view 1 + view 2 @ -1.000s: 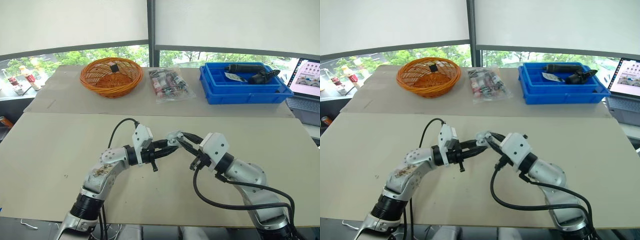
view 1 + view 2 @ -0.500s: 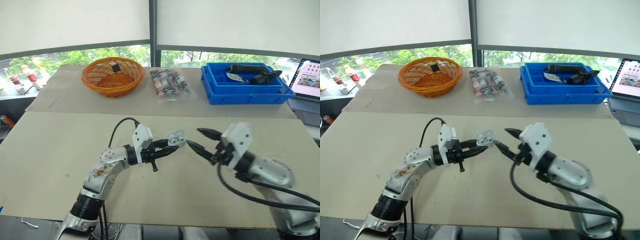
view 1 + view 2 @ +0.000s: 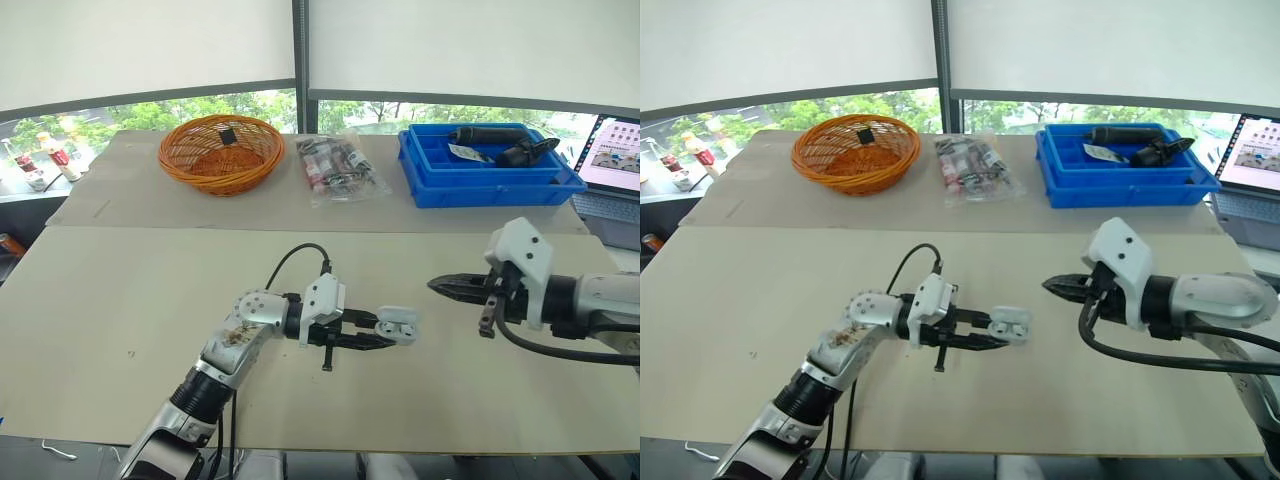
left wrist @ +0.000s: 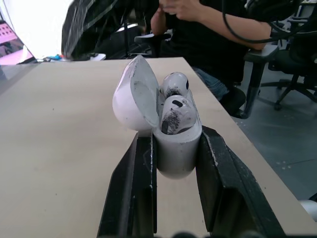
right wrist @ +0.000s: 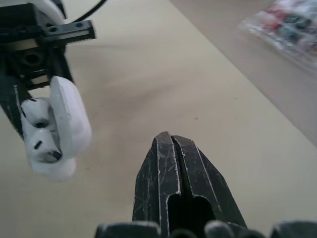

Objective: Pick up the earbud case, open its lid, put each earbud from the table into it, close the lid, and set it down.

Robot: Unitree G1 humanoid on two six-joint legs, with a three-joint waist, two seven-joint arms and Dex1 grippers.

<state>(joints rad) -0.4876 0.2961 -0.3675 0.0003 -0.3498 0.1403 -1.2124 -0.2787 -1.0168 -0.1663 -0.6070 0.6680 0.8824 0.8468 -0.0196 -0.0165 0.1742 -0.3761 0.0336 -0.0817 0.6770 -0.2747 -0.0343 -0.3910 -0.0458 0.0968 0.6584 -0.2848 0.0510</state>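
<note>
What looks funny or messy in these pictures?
The earbud case in the left gripper has its lid hanging open, tipped to one side, with both earbuds seated inside. The earbuds carry dark smudges, so they look dirty. Nothing else stands out.

**Plastic, wicker, matt tabletop**

The earbud case (image 4: 176,148) was smooth glossy white plastic; its two earbuds (image 4: 176,116) looked grey-smudged. The right gripper (image 5: 171,137) had matt black fingers (image 5: 153,173) with pale scratches. The table (image 3: 120,290) was matt beige, the basket (image 3: 215,176) woven wicker, the bin (image 3: 480,190) blue plastic.
</note>
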